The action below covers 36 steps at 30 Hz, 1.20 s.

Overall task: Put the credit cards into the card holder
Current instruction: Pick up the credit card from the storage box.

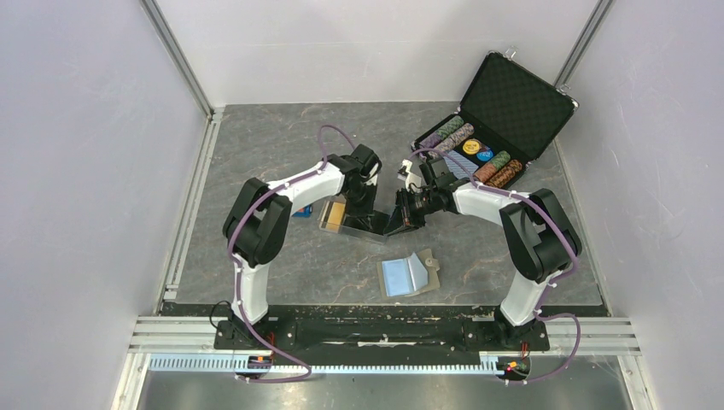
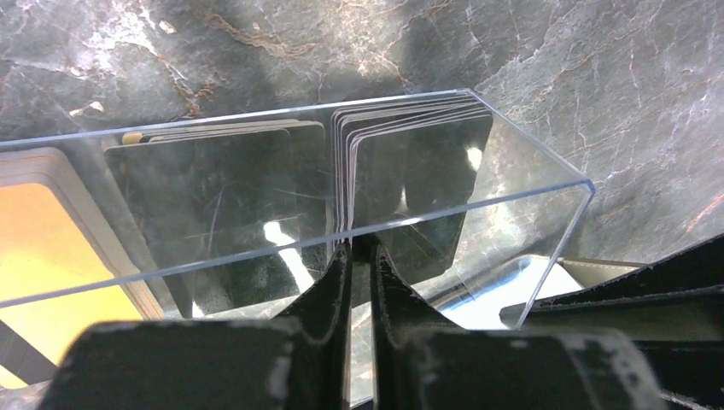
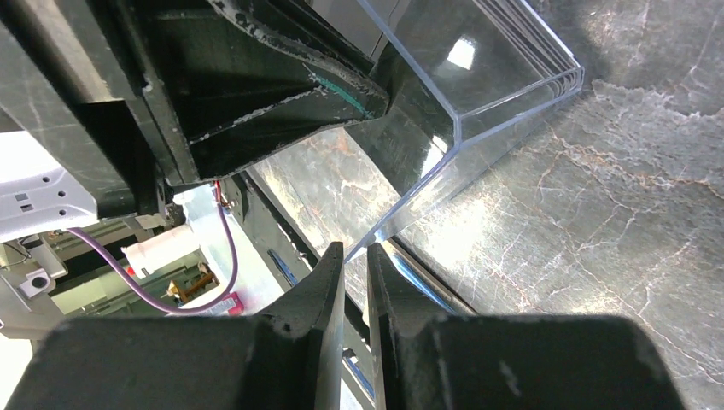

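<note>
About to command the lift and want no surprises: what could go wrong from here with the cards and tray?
The left tool is pinched nearly shut at the clear tray's wall, in front of the black cards; it may lift none, or slip off.
The right tool grips the clear tray only at a corner edge; the tray could twist free and spill.
Both tools sit close together, so a lift could knock them.

Lab robot cell: plain white panel walls [image 1: 85,128], aluminium frame rails [image 1: 183,68], my left arm [image 1: 256,226] and right arm [image 1: 534,235] bolted to base rail [image 1: 384,329] at frame bottom, grey stone-look bench [image 1: 282,137].
</note>
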### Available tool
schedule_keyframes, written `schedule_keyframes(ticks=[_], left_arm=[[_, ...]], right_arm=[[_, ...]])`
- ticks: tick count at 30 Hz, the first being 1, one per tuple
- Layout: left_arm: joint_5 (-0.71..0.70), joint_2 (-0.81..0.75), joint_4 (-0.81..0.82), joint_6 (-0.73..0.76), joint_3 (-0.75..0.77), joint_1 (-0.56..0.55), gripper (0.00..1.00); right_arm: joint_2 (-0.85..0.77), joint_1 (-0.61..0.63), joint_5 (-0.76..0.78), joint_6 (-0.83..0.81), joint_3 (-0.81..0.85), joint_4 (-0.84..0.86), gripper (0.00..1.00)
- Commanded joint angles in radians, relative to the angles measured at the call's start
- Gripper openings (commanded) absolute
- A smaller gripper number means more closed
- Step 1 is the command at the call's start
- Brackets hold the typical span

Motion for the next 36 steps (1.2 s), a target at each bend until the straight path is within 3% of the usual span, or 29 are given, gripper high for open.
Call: schedule_keyframes(ticks=[1, 2, 3, 6, 8, 13, 17, 28, 36], left_arm=[[-0.013, 0.011, -0.019, -0.013, 0.045, -0.03, 0.26], [-0.013, 0.014, -0.024, -0.008, 0.047, -0.03, 0.38], [-0.013, 0.015, -0.028, -0.004, 0.049, -0.032, 0.41], [-0.017, 0.023, -0.035, 0.002, 0.056, -0.04, 0.41], [-0.022, 0.029, -0.047, 0.009, 0.066, -0.043, 0.36], [-0.031, 0.03, -0.064, 0.014, 0.083, -0.051, 0.08], [-0.053, 0.024, -0.088, 0.023, 0.112, -0.058, 0.02], [-0.036, -0.023, -0.088, -0.002, 0.153, -0.059, 0.03], [-0.039, 0.019, -0.139, 0.04, 0.172, -0.063, 0.25]], right_arm=[[-0.004, 0.015, -0.003, -0.027, -0.008, 0.014, 0.14], [-0.004, 0.015, -0.001, -0.028, -0.007, 0.015, 0.14], [-0.004, 0.015, -0.002, -0.027, -0.008, 0.015, 0.14], [-0.003, 0.014, -0.001, -0.027, -0.007, 0.014, 0.14], [-0.003, 0.015, -0.001, -0.028, -0.007, 0.014, 0.14], [-0.005, 0.015, 0.0, -0.027, -0.01, 0.015, 0.14], [-0.007, 0.015, 0.0, -0.028, -0.01, 0.015, 0.14], [-0.01, 0.015, 0.002, -0.028, -0.012, 0.015, 0.14], [-0.008, 0.015, 0.002, -0.027, -0.013, 0.015, 0.15]])
